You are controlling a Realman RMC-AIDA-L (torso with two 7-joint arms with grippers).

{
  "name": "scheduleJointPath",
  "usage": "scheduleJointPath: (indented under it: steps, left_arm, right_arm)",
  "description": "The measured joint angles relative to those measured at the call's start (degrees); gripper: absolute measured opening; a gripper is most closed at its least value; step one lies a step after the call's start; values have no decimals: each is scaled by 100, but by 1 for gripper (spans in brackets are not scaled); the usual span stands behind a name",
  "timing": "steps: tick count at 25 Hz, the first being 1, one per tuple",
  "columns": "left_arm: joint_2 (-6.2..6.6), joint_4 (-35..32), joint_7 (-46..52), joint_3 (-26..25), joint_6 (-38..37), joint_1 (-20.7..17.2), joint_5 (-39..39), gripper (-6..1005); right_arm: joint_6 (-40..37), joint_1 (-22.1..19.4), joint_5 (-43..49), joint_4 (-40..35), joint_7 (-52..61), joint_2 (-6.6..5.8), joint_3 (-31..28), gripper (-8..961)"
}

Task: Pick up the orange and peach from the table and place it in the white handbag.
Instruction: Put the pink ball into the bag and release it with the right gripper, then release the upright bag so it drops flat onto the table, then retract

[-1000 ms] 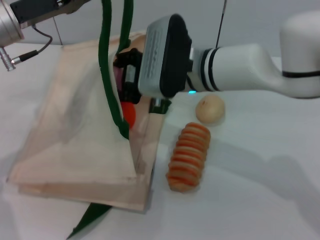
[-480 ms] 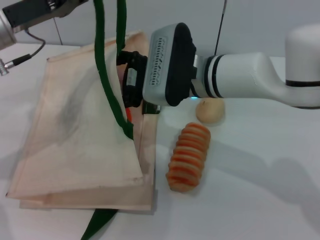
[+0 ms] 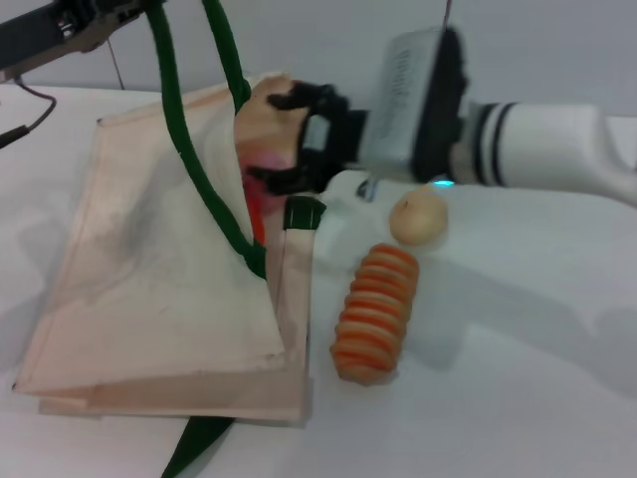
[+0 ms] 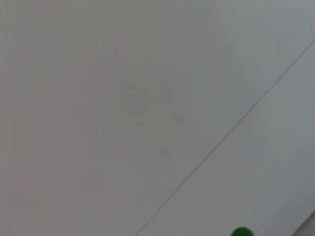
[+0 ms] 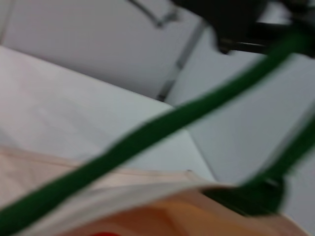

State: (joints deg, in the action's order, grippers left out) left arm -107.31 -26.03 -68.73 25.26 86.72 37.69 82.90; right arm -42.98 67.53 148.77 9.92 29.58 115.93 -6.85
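Note:
The white handbag [image 3: 149,289] lies on the table at the left, and its green handles [image 3: 199,169] are pulled up to my left gripper [image 3: 105,12] at the top left edge. My right gripper [image 3: 297,139] is open at the bag's mouth, with nothing in it. A pink patch of the peach [image 3: 267,163] shows inside the mouth, just past the fingers. The orange [image 3: 257,215] shows as an orange-red patch lower in the opening. The right wrist view shows a green handle [image 5: 147,132] and the bag's cloth [image 5: 123,201] close up.
A pale beige ball [image 3: 418,217] and an orange-and-cream striped oblong piece [image 3: 375,311] lie on the white table [image 3: 518,378] just right of the bag, under my right arm. A green strap end [image 3: 194,443] sticks out below the bag.
My right gripper has drawn back to the right out of the bag's mouth and its fingers now show open. The handles have shifted slightly left.

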Motion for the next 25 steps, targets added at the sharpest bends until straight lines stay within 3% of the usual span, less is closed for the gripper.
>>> scheduleJointPath:
  steps: [6,11,16,25]
  left_arm:
    - [57,72,-95,-48,-152,-33,4,130]
    - [16,107,-312,-54,-334,-34,7,133]
    - [12,334,-605,-57,-641,-34,16,332]
    - [-29,576,-1053,-290,-705,-90,122,551]
  right_arm:
    - [-982,-379,-8,-1358,1062,-2,-15,894]
    - [-1749,-695,-78,-2352,1742,15,-14,893]
    - [-2290,-1058,-538,-2776,1860,15,-12,893]
    - [-2595,-1714,-1795,-2950,1541,16,-9,894]
